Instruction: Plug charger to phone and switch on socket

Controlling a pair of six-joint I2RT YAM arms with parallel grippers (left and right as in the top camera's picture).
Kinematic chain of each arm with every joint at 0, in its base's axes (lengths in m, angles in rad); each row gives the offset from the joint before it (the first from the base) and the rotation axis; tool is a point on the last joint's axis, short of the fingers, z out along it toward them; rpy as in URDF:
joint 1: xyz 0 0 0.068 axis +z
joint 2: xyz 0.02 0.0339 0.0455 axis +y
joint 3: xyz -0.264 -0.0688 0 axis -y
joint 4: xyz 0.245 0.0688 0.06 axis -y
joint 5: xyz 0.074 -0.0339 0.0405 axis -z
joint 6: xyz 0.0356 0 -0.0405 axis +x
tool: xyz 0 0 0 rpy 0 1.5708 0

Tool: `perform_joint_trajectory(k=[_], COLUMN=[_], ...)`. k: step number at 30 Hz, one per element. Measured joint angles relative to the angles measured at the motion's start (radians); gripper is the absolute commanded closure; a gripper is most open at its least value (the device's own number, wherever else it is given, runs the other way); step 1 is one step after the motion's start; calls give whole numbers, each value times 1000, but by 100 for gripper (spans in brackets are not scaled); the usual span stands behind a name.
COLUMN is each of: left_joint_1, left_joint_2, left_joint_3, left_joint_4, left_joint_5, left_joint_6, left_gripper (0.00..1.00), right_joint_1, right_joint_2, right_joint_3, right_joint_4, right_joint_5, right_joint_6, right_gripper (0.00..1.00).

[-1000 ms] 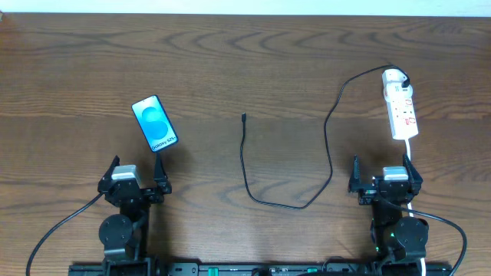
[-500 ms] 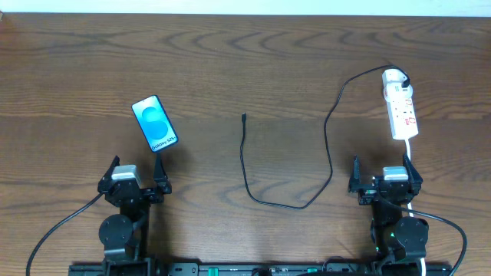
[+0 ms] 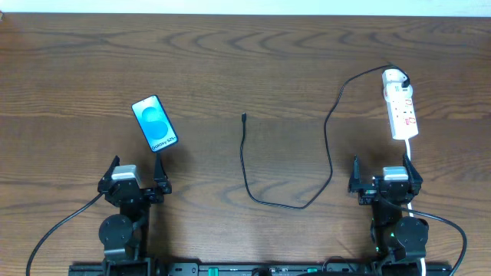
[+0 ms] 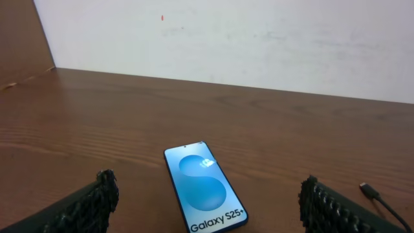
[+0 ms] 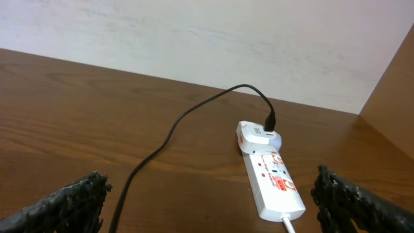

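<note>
The thin black charger cable [image 3: 243, 146] lies slack on the brown wooden table [image 3: 230, 61], its plug tip well right of the blue-screened rectangular phone [image 3: 155, 123]. The narrow white power strip [image 3: 400, 107] sits farther right. The left gripper [image 3: 137, 167] is just on the near side of the phone and the right gripper [image 3: 386, 169] far right of it, both claws spread wide, holding nothing.

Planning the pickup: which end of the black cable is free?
The plug tip lying mid-table; the other end is plugged into the socket.

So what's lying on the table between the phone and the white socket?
The charger: its black cable loops there, plug tip loose, not touching the phone. The overhead view shows it.
</note>
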Motion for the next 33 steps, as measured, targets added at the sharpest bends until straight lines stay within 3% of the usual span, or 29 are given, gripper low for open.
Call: perform_joint_trajectory(k=[19, 33], left_joint_1=[0, 0], left_joint_2=[12, 25], left_joint_3=[1, 106], left_joint_4=[-1, -85], left_joint_5=[-4, -3], left_joint_6=[1, 80], left_gripper=[9, 9], right_joint_1=[0, 0], right_joint_2=[0, 0], right_joint_3=[0, 0], right_joint_4=[0, 0], right_joint_5=[0, 0], right_joint_6=[0, 0], right_gripper=[1, 1])
